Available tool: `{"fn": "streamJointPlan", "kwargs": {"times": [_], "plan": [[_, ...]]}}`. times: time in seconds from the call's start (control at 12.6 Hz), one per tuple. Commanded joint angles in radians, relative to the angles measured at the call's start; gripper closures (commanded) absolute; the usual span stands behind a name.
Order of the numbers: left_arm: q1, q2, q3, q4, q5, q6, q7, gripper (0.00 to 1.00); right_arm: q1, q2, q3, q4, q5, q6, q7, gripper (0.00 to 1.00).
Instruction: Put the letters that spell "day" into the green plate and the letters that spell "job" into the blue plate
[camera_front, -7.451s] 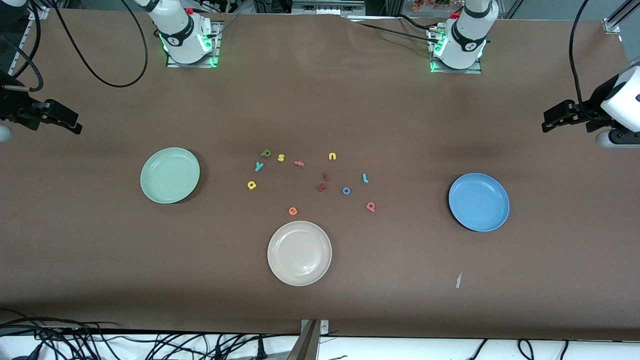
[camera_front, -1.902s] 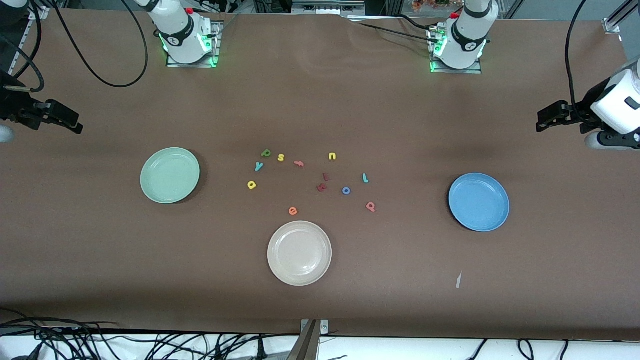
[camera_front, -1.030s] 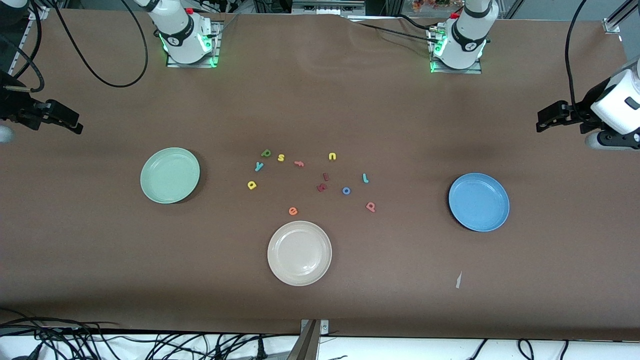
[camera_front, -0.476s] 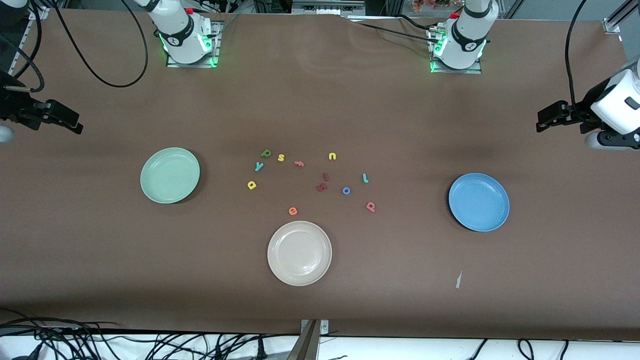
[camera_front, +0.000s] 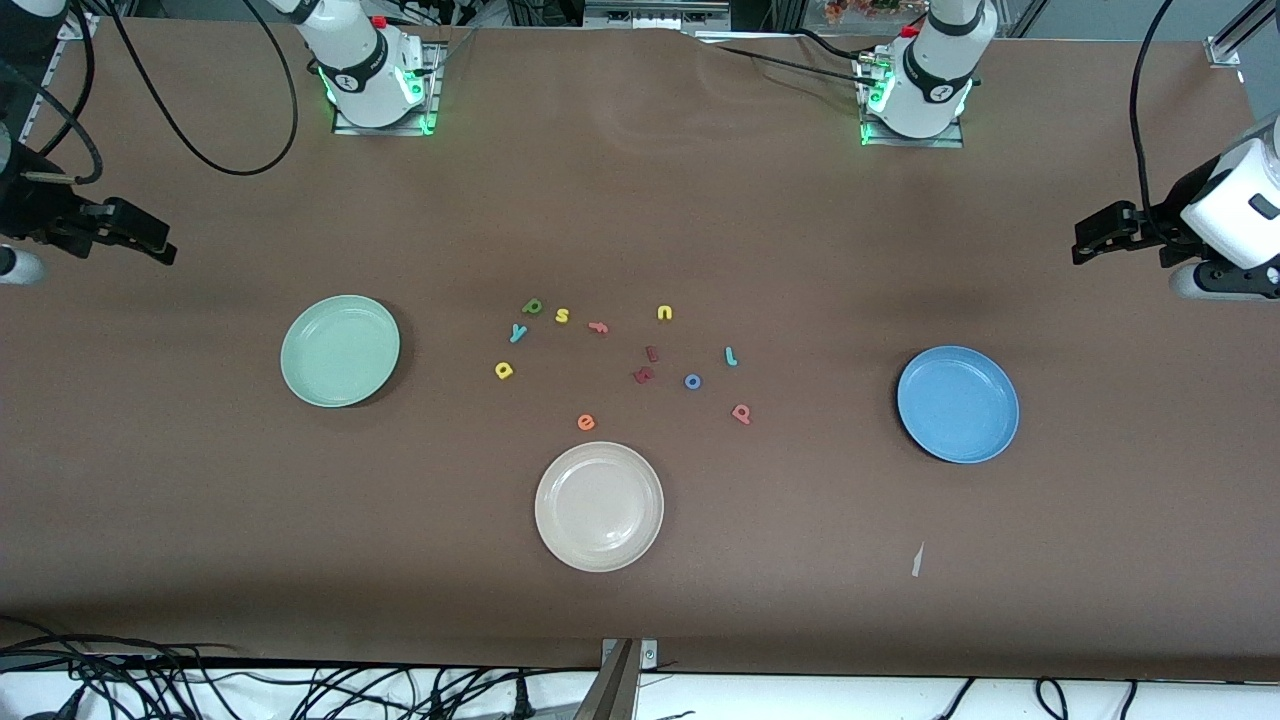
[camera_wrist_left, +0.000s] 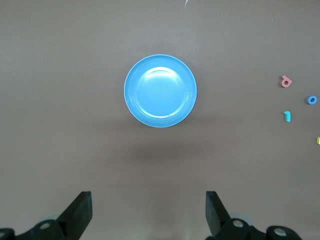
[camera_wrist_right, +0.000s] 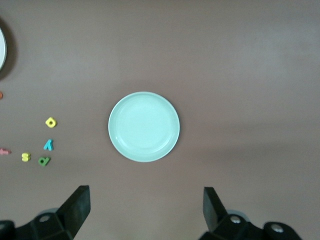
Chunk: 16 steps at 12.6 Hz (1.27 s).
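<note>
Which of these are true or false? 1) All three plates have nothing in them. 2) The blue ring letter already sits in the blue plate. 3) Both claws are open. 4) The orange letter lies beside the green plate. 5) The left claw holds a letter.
1) True: the green plate, blue plate and cream plate hold nothing.
2) False: the blue ring letter lies on the table among the other letters.
3) True: the left claw and right claw both stand open.
4) False: the orange letter lies beside the cream plate.
5) False: the left claw is empty, up over the table near the blue plate.
</note>
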Motion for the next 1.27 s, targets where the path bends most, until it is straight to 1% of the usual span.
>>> {"fn": "streamJointPlan", "kwargs": {"times": [0.0, 0.24, 0.48, 0.71, 0.79, 0.87, 0.95, 1.11, 1.19], "plan": [[-0.001, 0.009, 0.001, 0.017, -0.022, -0.016, 0.022, 0.0, 0.044, 0.037, 0.004, 0.013, 0.002, -0.02, -0.003, 0.0], [-0.001, 0.01, 0.001, 0.018, -0.024, -0.016, 0.02, 0.0, 0.112, 0.084, 0.007, 0.013, 0.0, -0.02, -0.003, 0.0], [-0.001, 0.01, 0.001, 0.017, -0.025, -0.016, 0.022, 0.0, 0.172, 0.162, 0.007, 0.002, 0.009, 0.012, 0.045, 0.0], [-0.008, 0.021, -0.006, 0.021, -0.022, -0.01, 0.022, 0.0, 0.231, 0.207, 0.009, -0.031, 0.008, 0.113, 0.216, 0.0], [-0.01, 0.021, -0.008, 0.021, -0.021, -0.008, 0.023, 0.0, 0.251, 0.23, 0.009, -0.039, 0.009, 0.132, 0.296, 0.0], [-0.01, 0.024, -0.008, 0.021, -0.024, -0.007, 0.022, 0.0, 0.253, 0.28, 0.012, -0.045, 0.009, 0.191, 0.363, 0.0], [-0.008, 0.024, -0.008, 0.02, -0.025, -0.007, 0.022, 0.0, 0.281, 0.296, 0.024, -0.045, 0.011, 0.223, 0.434, 0.01], [-0.019, 0.059, -0.008, 0.023, -0.025, -0.004, -0.003, 0.0, 0.295, 0.354, 0.027, -0.062, 0.014, 0.266, 0.519, 0.02], [-0.021, 0.09, -0.008, 0.023, -0.027, -0.002, -0.058, 0.0, 0.298, 0.386, 0.032, -0.065, 0.017, 0.318, 0.549, 0.05]]}}
